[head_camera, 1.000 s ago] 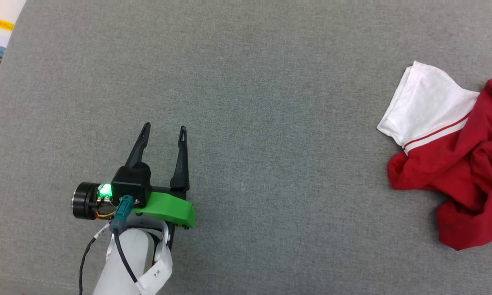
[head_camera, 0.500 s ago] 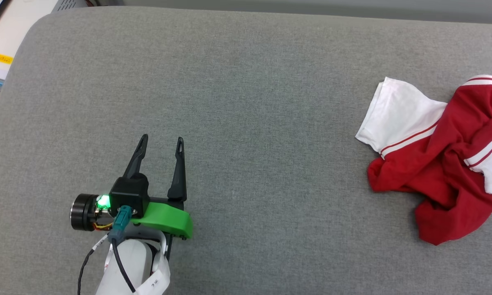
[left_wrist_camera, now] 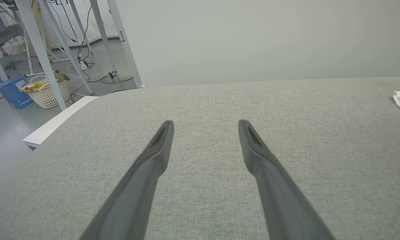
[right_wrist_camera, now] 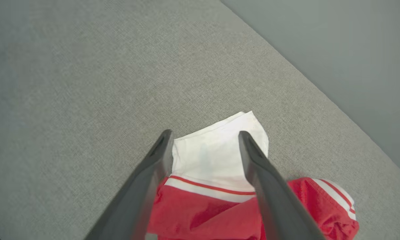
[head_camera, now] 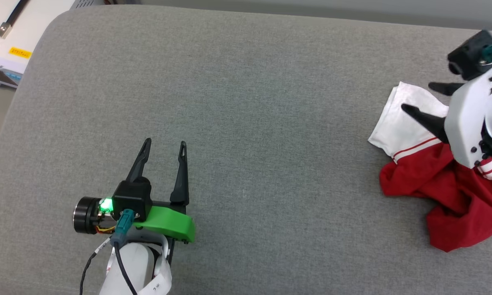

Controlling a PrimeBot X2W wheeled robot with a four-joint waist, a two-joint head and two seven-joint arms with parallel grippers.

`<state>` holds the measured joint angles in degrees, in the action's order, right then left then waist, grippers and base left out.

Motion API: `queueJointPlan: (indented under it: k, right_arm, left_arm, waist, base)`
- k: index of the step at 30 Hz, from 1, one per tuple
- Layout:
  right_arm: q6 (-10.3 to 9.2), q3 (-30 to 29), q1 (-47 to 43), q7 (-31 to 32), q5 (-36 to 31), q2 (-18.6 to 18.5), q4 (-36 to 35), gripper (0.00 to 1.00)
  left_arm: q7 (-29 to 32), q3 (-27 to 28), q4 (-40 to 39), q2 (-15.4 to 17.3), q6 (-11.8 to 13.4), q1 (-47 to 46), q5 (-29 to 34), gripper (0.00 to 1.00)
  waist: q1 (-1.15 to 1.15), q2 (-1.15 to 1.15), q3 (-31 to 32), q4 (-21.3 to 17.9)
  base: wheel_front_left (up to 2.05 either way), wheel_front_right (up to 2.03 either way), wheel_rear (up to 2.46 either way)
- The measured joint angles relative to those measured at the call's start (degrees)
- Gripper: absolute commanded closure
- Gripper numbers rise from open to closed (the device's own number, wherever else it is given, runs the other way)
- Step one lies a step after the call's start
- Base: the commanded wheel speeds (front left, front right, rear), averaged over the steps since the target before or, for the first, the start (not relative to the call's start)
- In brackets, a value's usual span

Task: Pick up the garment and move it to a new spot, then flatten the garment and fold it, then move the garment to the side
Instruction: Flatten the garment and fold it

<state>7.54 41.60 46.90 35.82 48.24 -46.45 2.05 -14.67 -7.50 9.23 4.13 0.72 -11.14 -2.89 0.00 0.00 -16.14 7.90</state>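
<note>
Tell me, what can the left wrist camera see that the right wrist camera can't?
Left wrist view: a white basket, a blue box and cables on the floor, past the open left gripper. Right wrist view: the garment, red with a striped white sleeve, seen between the open right gripper's fingers. Both: the grey padded surface, plus a bit of white cloth, likely the sleeve, just a sliver at the left wrist view's edge.

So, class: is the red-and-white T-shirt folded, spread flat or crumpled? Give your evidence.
Crumpled: the T-shirt lies in a bunched red heap on the grey surface, one white sleeve sticking out flat.
</note>
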Motion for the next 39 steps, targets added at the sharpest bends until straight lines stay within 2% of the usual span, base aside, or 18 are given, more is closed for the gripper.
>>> queueJointPlan:
  k: [3, 7, 15, 20, 21, 22, 23, 33, 39]
  right_arm:
    - [0.00, 3.0, 1.7, 5.7, 1.1, 0.0, 1.4, 0.00]
    - [0.00, 6.9, 3.0, 8.9, 1.0, 0.3, 4.5, 0.00]
    - [0.00, 13.0, 3.8, 7.0, 0.8, 3.2, 14.2, 0.00]
    - [0.00, 16.8, 5.5, 4.9, 0.8, 2.2, 16.5, 0.00]
    - [0.00, 17.2, 5.8, 4.1, 0.8, 2.1, 16.6, 0.73]
    - [0.04, 17.7, 6.1, 3.1, 0.8, 2.0, 16.8, 0.94]
    - [0.04, 18.0, 6.1, 1.8, 1.0, 1.9, 17.0, 1.00]
    - [0.02, 15.9, 11.2, -12.2, 2.4, 4.0, 17.4, 1.00]
    - [0.01, 16.5, 15.1, -17.7, 0.9, 7.5, 17.1, 1.00]
  left_arm:
    - [0.0, -0.4, -0.2, -0.1, 0.0, 0.0, 0.0, 0.00]
    - [0.0, -1.1, -0.4, -0.3, 0.0, -0.1, 0.0, 0.00]
    - [0.0, -1.5, -0.5, -0.5, 0.0, -1.5, -0.2, 0.00]
    - [0.0, -1.6, -0.4, -0.7, 0.1, -2.1, -0.2, 0.00]
    - [0.0, -1.5, -0.3, -0.7, 0.1, -2.1, -0.2, 0.00]
    - [0.0, -1.4, -0.2, -0.7, 0.3, -2.1, -0.2, 0.00]
    - [0.0, -1.3, -0.1, -0.7, 0.4, -2.1, -0.2, 0.00]
    - [0.0, -0.7, 0.4, -0.7, 0.4, -2.0, -0.2, 0.00]
    - [0.0, -0.5, 0.4, -0.8, 0.3, -1.9, -0.2, 0.00]
  waist:
    - [0.00, 0.00, -0.6, 0.5]
    - [0.00, 0.00, -1.8, 1.4]
    - [0.00, 0.00, -5.5, 3.2]
    - [0.00, 0.00, -7.0, 4.5]
    - [0.00, 0.00, -7.1, 4.6]
    - [0.00, 0.00, -7.0, 4.7]
    - [0.00, 0.00, -6.9, 4.6]
    - [0.00, 0.00, -4.0, 3.1]
    - [0.00, 0.00, -2.4, 3.5]
  base:
    - [0.00, 0.00, 0.00]
    - [0.00, 0.00, 0.00]
    - [0.00, 0.00, 0.00]
    - [0.00, 0.00, 0.00]
    - [0.00, 0.00, 0.00]
    - [0.00, 0.00, 0.00]
    - [0.00, 0.00, 0.00]
    - [0.00, 0.00, 0.00]
    - [0.00, 0.00, 0.00]
